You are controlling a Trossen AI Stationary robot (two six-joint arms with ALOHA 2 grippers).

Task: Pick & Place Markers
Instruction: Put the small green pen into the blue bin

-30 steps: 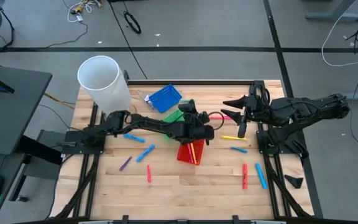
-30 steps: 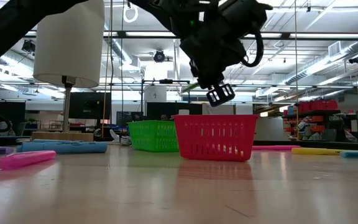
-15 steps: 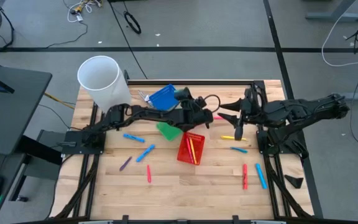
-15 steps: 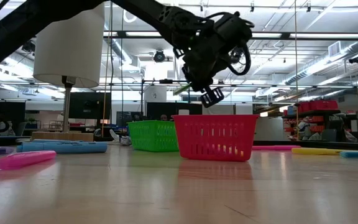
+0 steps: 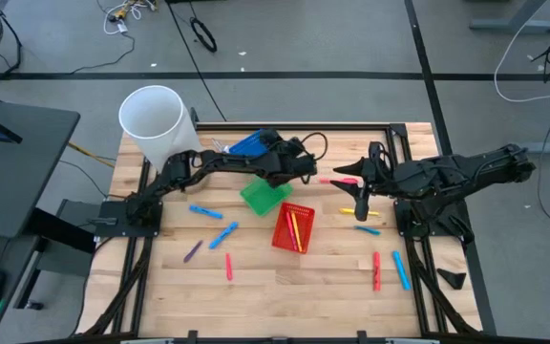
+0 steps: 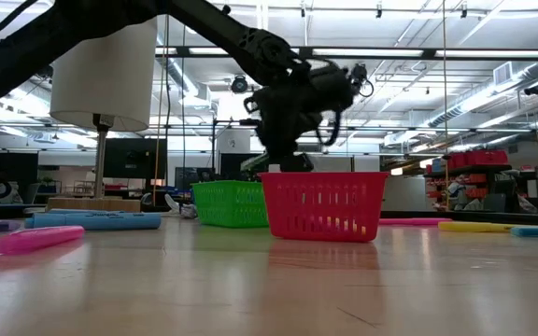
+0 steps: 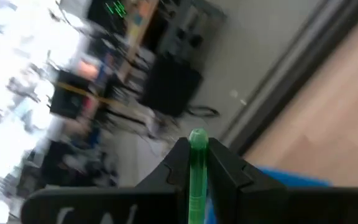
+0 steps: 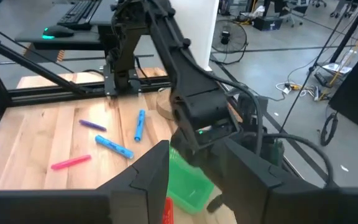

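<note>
- The left gripper (image 7: 197, 171) is clamped on a green marker (image 7: 197, 163), which stands up between its two fingers in the left wrist view. In the high view this gripper (image 5: 299, 164) sits at upper centre of the frame, above the green basket (image 5: 264, 197) and beside the blue basket (image 5: 252, 148).
- Risk: the marker is pinched along a thin shaft. If the wrist tilts as it travels, the pen could slip out and land on the table (image 5: 285, 277) rather than in a basket.
- Risk: three baskets crowd together at centre frame. A release slightly off the green one could drop the pen into the red basket (image 5: 293, 226), which already holds markers.
- The right gripper (image 5: 359, 186) hangs right of centre with its fingers partly open and nothing held, near a pink marker (image 5: 333, 179) and a yellow marker (image 5: 353, 211).
- Risk: the two arms are close at centre frame; if both reach inward together, they could knock each other or a basket.
- Other markers lie scattered at lower left and lower right.
</note>
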